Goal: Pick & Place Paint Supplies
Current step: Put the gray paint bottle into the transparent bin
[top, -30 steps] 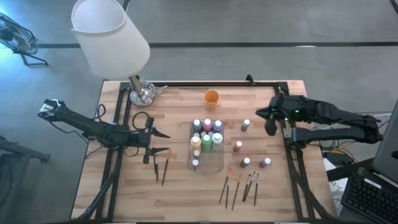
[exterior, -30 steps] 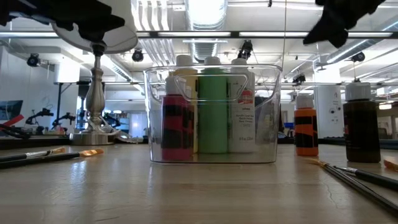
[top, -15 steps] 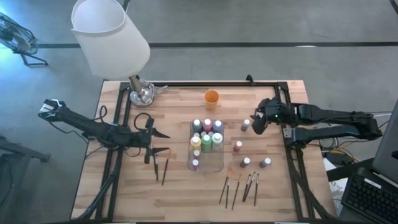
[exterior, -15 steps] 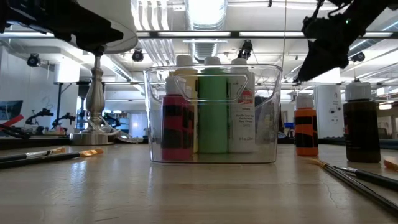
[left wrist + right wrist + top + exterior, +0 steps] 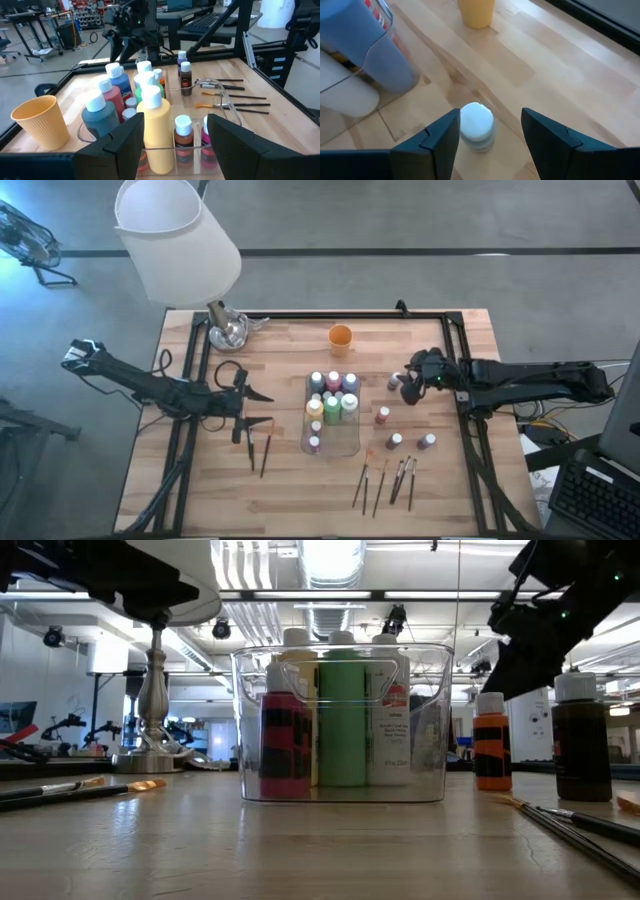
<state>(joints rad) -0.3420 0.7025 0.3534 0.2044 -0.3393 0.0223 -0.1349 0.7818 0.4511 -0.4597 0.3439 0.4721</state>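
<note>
target bottle: small white-capped bottle point(image 5: 476, 125) standing upright on the worktop point(image 5: 280, 480), outside the clear tray point(image 5: 352, 448) on its right-arm side, near the orange cup point(image 5: 340, 336)
right gripper: right gripper point(image 5: 489, 137) hangs over that bottle, fingers wide, one each side of the cap, gripping nothing that we can see
left gripper: left gripper point(image 5: 174, 137) waits on the other side of the tray, fingers wide, empty
other supplies: several bottles already upright in the tray; three more loose bottles point(image 5: 396, 440) and a cluster of brushes point(image 5: 385, 480) nearer the front edge; two brushes point(image 5: 258, 452) by the left arm
handling: we judge the bottle light, rigid plastic, top-heavy enough to tip if nudged; smooth round wall, may slip
where to hold: we'd close on the body just under the cap, fingers square to it, not on the cap rim
risk: knocking it over on the descent; tray wall close by
</note>
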